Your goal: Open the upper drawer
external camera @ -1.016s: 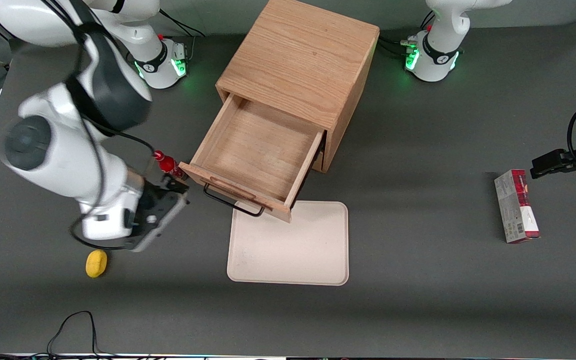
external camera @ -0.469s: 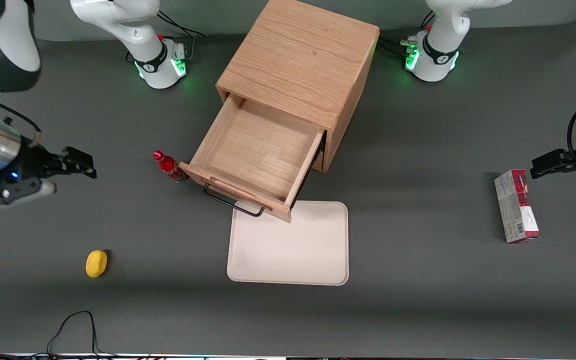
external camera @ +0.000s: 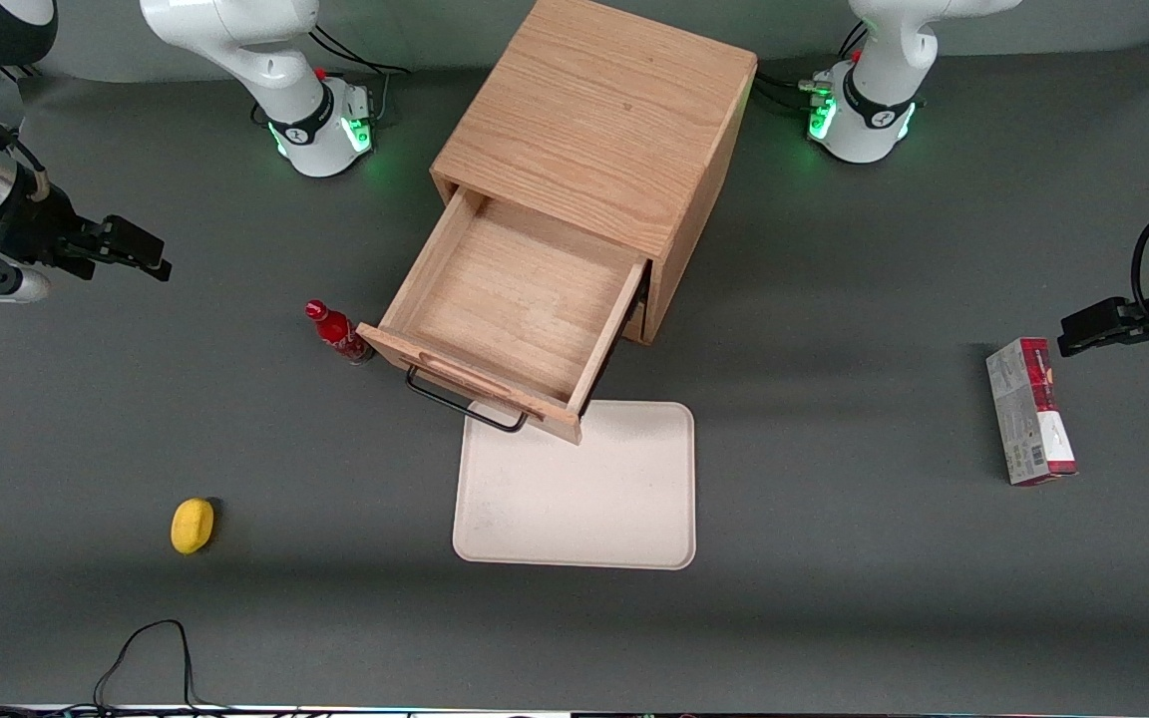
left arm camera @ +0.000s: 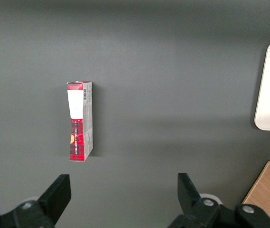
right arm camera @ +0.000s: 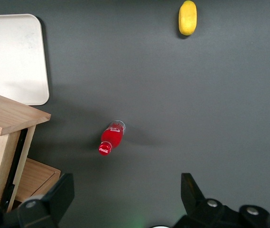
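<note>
The upper drawer (external camera: 520, 299) of the oak cabinet (external camera: 599, 120) stands pulled well out, its inside bare, and its thin black bar handle (external camera: 465, 403) hangs over the edge of the tray. The drawer's front corner also shows in the right wrist view (right arm camera: 11, 116). My right gripper (external camera: 126, 251) is open and empty, raised above the table toward the working arm's end, far from the handle. In the right wrist view its fingers (right arm camera: 59, 197) stand wide apart above bare table. The bottom drawer is hidden under the open one in the front view.
A red bottle (external camera: 338, 333) stands beside the drawer front, also seen in the right wrist view (right arm camera: 111, 138). A cream tray (external camera: 579, 494) lies in front of the cabinet. A yellow lemon (external camera: 191, 526) lies nearer the front camera. A red and white box (external camera: 1030, 410) lies toward the parked arm's end.
My right arm has swung away from the drawer handle toward the working arm's end of the table and risen, farther from the front camera. The drawer has stayed open.
</note>
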